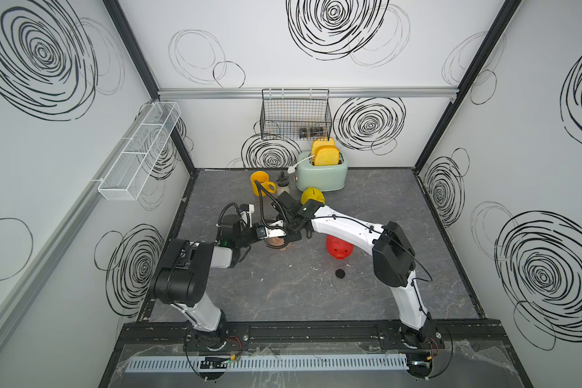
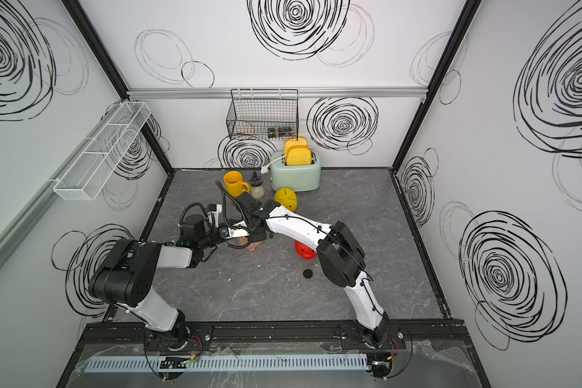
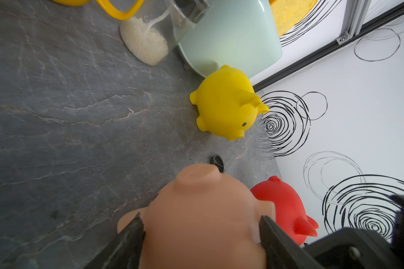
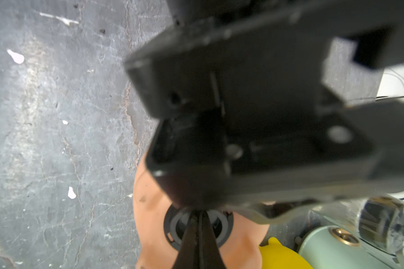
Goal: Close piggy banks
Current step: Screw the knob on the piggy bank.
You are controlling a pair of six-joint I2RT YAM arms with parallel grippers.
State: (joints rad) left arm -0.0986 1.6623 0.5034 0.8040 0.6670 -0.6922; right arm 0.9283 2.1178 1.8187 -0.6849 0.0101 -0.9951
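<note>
My left gripper (image 3: 201, 216) is shut on the pale pink piggy bank (image 3: 196, 186), one finger pressed on each flank; it holds the pig belly-up near the middle of the table (image 1: 279, 241). In the right wrist view a black round plug (image 4: 222, 226) sits in the pink pig's (image 4: 149, 209) belly hole. My right gripper (image 4: 197, 213) is shut, its tips resting on the centre of that plug. The yellow piggy bank (image 1: 311, 196) stands by the toaster. The red piggy bank (image 1: 339, 248) lies partly under my right arm. A loose black plug (image 1: 340, 273) lies on the table in front of it.
A yellow mug (image 1: 261, 183), a glass jar of white grains (image 1: 281, 183) and a mint toaster (image 1: 321, 171) holding toast stand along the back. A black wire basket (image 1: 296, 114) hangs on the back wall, a white mesh rack (image 1: 138, 151) on the left wall.
</note>
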